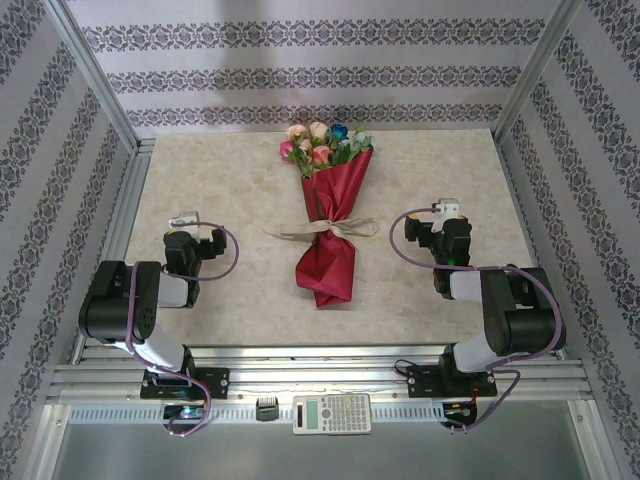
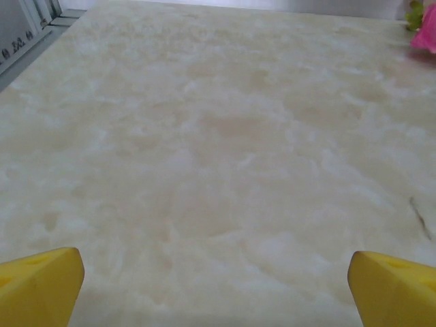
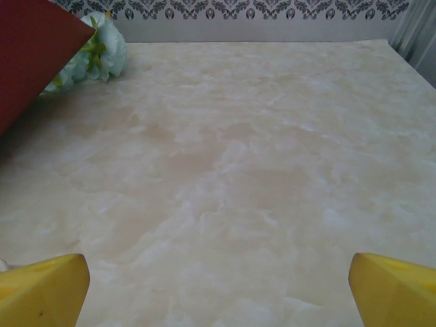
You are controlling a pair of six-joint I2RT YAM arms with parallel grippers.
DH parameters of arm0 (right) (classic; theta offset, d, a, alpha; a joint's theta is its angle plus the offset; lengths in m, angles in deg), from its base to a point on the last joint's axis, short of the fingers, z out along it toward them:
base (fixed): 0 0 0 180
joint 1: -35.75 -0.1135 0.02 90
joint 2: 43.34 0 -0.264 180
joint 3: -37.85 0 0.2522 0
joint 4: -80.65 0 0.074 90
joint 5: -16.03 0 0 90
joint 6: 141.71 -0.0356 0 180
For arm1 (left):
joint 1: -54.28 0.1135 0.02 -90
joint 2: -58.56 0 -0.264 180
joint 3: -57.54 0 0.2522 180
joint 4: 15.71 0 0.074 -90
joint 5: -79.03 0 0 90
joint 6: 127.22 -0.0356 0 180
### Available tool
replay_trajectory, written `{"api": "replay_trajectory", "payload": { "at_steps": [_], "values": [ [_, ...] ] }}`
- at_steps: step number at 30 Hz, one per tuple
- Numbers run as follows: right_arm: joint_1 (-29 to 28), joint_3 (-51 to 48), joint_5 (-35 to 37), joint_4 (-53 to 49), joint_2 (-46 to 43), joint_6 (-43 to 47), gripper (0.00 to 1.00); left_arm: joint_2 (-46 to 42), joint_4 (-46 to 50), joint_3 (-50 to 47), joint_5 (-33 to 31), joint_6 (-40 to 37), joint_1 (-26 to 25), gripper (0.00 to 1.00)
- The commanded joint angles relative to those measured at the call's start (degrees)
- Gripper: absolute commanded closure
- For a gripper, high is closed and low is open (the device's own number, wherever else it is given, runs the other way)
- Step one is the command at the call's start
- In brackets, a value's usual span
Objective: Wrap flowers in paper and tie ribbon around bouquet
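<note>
There's the bouquet (image 1: 328, 215) lying mid-table (image 1: 200, 180), flowers (image 1: 322, 145) at the far end, ribbon (image 1: 315, 232) round its waist. My left gripper (image 2: 216, 286) sits left of it, my right gripper (image 3: 218, 286) right, both well apart from it.

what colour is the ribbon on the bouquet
The ribbon is cream-beige, clearest in the top external view.

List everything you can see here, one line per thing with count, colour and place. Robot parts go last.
paper: one sheet, crimson, wrapped into a cone lying mid-table
flowers: small bunch, pink, peach and blue, poking out of the cone's wide far end
ribbon: one, cream-beige, tied round the cone's waist, ends trailing both sides
table: one, beige marbled
calculator: one, grey-white, on the near rail between the arm bases
small black object: one, just left of the calculator; too small to identify
walls: grey-white patterned, three sides
left gripper: yellow fingers, open, over bare table
right gripper: yellow fingers, open, right of the cone
</note>
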Motion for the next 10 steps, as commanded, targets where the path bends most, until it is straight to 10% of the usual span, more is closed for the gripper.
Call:
{"api": "replay_trajectory", "payload": {
  "at_steps": [1, 10],
  "values": [
    [0.0, 0.0, 0.2, 1.7, 0.2, 0.2, 0.02, 0.1, -1.6, 1.3, 0.7, -1.4, -0.5, 0.01],
    [-0.2, -0.2, 0.4, 2.2, 0.2, 0.5, 0.02, -0.2, -0.3, 1.6, 0.4, -1.5, -0.6, 0.01]
  ]
}}
